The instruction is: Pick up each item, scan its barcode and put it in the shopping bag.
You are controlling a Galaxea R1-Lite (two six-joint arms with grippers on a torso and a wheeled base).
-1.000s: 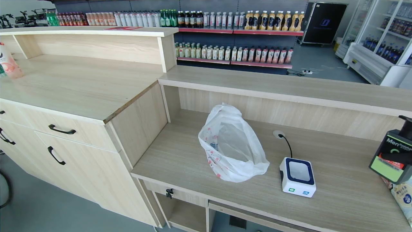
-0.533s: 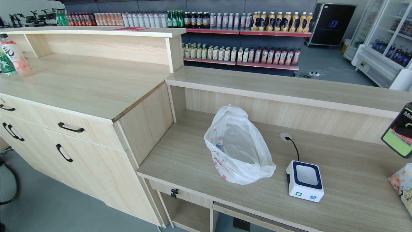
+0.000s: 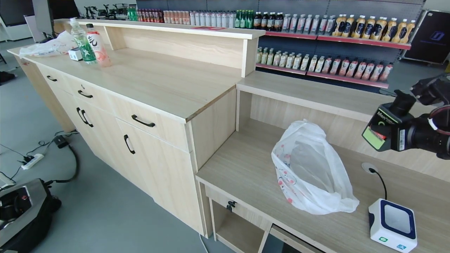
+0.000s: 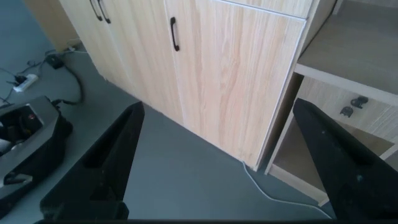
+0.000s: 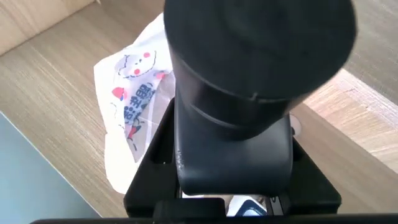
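Swinging left, the head camera has slid the whole scene sideways. Measured against the shopping bag point(image 3: 313, 172), the right hand point(image 3: 409, 135) has come nearer and higher. It is clamped on a black bottle point(image 3: 385, 131), which it holds tilted in the air. The bag sits below and to that hand's left on the tabletop point(image 3: 246, 168), slumped with its mouth open, probably so things drop straight in. The scanner point(image 3: 393, 225) lies below the hand, window up, so the bottle's label likely needs turning down toward it. That label carries white lettering, a green-and-red panel and a pale strip, perhaps the barcode. The left hand point(image 4: 217, 174) hangs with fingers spread, empty, over the floor point(image 4: 161, 168) before the cupboard point(image 4: 236, 68).
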